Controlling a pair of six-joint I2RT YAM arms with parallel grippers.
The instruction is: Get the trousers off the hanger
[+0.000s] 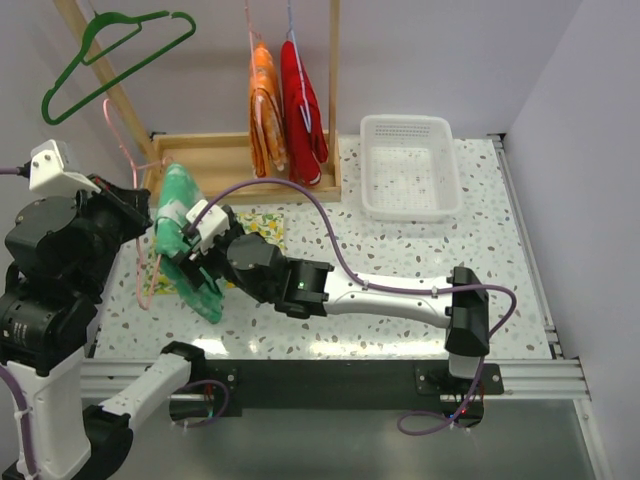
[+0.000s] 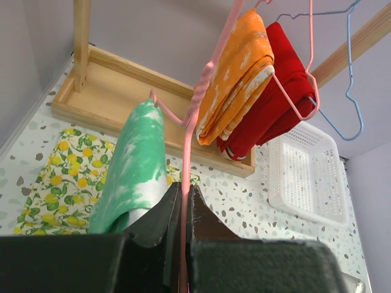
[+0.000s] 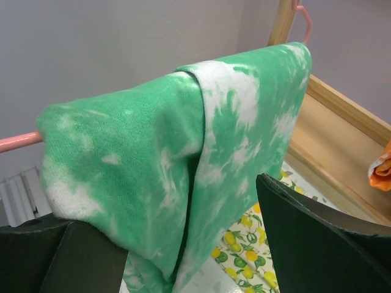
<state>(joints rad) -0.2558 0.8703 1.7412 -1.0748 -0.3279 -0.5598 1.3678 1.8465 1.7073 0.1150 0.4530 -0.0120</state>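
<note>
Green trousers [image 3: 183, 152]: folded over the pink hanger [image 2: 204, 85], hanging lengthwise downward at the table [image 1: 420, 262] left.
Left gripper [image 2: 183, 201]: clenched on the hanger's wire.
Right gripper [image 3: 177, 238]: spread, jaws flanking the cloth, not yet pinching.
Next: probably pinch, then pull rightward off the bar.

Lower end of green trousers [image 3: 183, 171], past the right wrist view's bottom edge.

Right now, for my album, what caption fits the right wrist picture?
Green-and-white trousers draped over a pink hanger, the open right pincer straddling them, lemon-print cloth below.
</note>
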